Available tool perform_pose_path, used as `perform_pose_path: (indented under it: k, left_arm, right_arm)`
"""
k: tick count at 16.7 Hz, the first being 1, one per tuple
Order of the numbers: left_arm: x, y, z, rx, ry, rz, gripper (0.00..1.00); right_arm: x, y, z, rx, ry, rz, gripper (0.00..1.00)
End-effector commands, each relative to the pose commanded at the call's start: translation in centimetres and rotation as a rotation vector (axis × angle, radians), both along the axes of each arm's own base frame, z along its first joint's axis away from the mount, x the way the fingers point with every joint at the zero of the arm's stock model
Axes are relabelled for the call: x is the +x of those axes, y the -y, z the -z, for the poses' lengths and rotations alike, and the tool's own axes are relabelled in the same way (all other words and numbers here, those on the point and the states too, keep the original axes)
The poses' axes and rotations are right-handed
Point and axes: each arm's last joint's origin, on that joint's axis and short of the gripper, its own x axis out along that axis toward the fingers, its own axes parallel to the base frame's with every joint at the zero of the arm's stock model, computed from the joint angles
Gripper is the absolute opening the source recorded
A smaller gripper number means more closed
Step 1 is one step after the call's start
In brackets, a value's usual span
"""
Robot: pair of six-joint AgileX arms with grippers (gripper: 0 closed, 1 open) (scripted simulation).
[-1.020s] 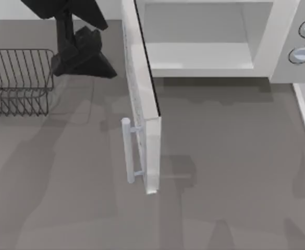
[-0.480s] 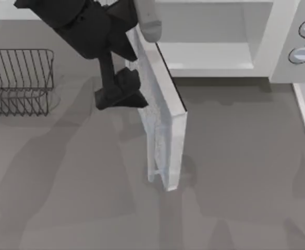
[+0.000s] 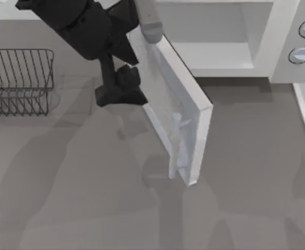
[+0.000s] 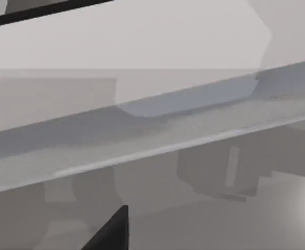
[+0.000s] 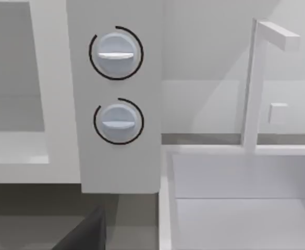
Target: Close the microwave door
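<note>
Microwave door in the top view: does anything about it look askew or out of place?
Yes. The microwave door stands half open, slanting out from the microwave over the table, so the cavity is exposed. The left gripper is against the door's outer face, near the hinge side. Nothing looks spilled or damaged.

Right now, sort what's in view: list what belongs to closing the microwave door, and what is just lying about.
Job:
- microwave door, half open
- microwave
- left gripper, against the door's outer face

Lying about:
- wire rack, table's left
- sink beside the microwave
</note>
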Motion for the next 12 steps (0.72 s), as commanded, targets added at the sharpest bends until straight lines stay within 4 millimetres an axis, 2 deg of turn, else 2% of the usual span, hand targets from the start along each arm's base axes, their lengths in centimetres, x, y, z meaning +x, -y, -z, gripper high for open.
perform_pose_path:
  k: [9, 12]
  left_arm:
    - [0.0, 0.0, 0.0, 0.0, 0.0, 0.0, 0.02]
    - [0.0, 0.0, 0.0, 0.0, 0.0, 0.0, 0.0]
  right_arm:
    - [0.0, 0.0, 0.0, 0.0, 0.0, 0.0, 1.0]
    - [0.0, 0.0, 0.0, 0.0, 0.0, 0.0, 1.0]
